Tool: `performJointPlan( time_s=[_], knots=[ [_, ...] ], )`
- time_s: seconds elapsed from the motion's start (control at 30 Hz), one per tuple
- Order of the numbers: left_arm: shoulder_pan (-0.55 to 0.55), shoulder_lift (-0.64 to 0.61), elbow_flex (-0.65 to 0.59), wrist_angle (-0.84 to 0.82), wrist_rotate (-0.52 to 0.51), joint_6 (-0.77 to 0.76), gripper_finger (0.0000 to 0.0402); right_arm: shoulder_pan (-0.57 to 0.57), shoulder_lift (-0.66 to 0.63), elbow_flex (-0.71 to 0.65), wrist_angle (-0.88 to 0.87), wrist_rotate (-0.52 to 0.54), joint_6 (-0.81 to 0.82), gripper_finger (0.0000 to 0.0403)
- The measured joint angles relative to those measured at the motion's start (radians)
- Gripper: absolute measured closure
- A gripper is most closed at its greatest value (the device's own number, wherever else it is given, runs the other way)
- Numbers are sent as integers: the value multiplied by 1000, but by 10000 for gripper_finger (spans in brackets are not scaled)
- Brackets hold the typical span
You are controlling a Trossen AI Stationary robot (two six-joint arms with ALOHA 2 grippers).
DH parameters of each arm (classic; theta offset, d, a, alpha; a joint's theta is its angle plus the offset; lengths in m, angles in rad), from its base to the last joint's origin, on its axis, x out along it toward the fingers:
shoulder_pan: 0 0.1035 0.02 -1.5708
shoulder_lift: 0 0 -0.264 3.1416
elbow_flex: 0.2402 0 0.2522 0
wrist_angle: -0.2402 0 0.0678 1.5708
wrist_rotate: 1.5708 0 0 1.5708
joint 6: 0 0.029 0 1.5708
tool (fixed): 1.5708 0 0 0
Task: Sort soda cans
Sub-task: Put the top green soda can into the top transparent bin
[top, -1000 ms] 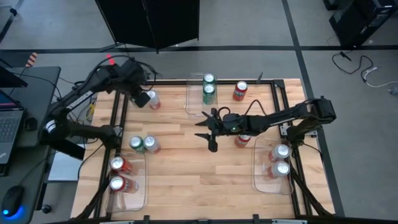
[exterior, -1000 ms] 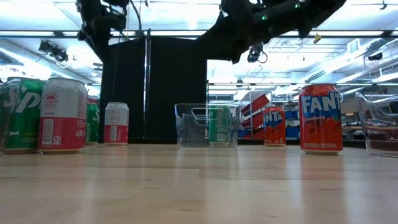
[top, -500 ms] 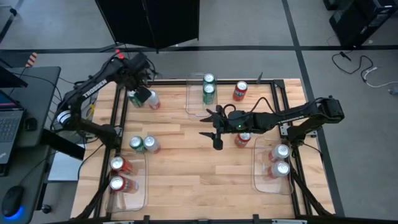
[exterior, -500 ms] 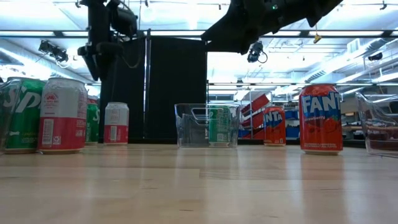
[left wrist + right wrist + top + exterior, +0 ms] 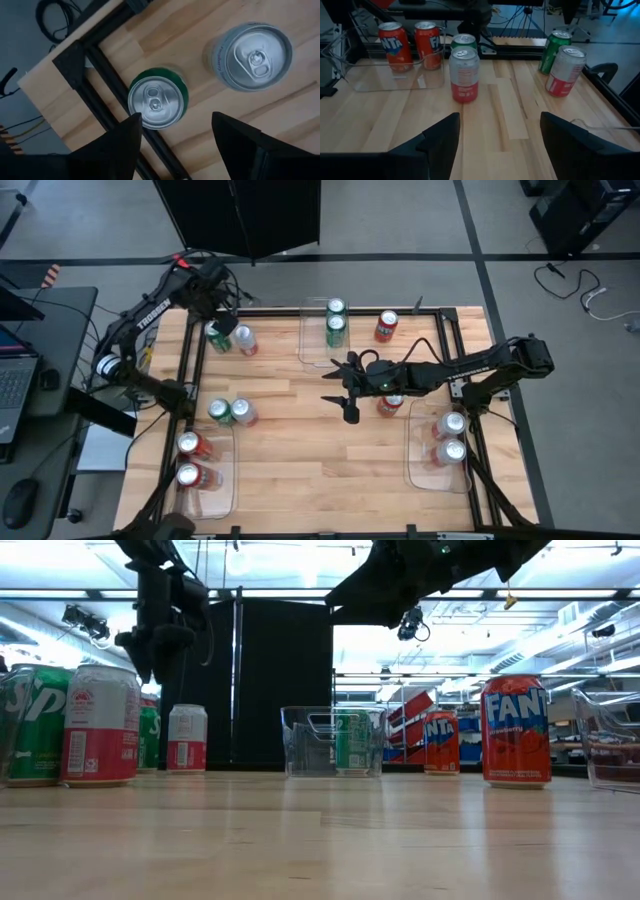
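Note:
Two soda cans stand on their bases at the table's far left: a green can (image 5: 214,336) (image 5: 157,100) and a silver-white can (image 5: 244,340) (image 5: 252,55). My left gripper (image 5: 217,318) (image 5: 175,135) hangs open above them, pointing down, with the green can just beyond its fingertips, and touches neither. My right gripper (image 5: 346,388) (image 5: 500,145) is open above the table's middle with nothing between its fingers. A red can (image 5: 390,404) stands under the right arm. A green can (image 5: 220,412) and a silver-white can (image 5: 243,412) (image 5: 465,75) stand side by side at the left.
Clear trays hold cans. The far tray (image 5: 305,345) has two green cans. The near-left tray (image 5: 228,480) has two red cans, and the near-right tray (image 5: 415,465) has two silver cans. A lone red can (image 5: 386,327) stands at the far right. Bare wood lies near the front edge.
My left arm has swung out, and its gripper has come down over the two far-left cans while shifting a little toward the table's far-left corner. The cans have not moved.

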Motion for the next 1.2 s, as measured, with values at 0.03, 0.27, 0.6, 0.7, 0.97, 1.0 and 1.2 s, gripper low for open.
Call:
performJointPlan(
  time_s=[0.03,0.27,0.6,0.7,0.97,1.0,1.2],
  knots=[
    [3,7,0,1,1,-3,157,0,0,0,0,0,0,141],
    [10,74,-1,-8,-2,-33,157,0,0,0,-3,0,0,138],
    [26,159,-2,-12,-25,-49,157,0,0,0,-7,0,0,137],
    [26,165,-2,-11,-38,-70,157,0,0,0,-7,0,0,137],
    [26,167,-2,12,-58,-115,157,0,0,0,-7,0,0,135],
    [25,170,-2,12,-63,-119,157,0,0,0,-7,0,0,135],
    [21,202,-2,6,-84,-142,157,10,1,0,-7,0,-1,135]
  ],
)
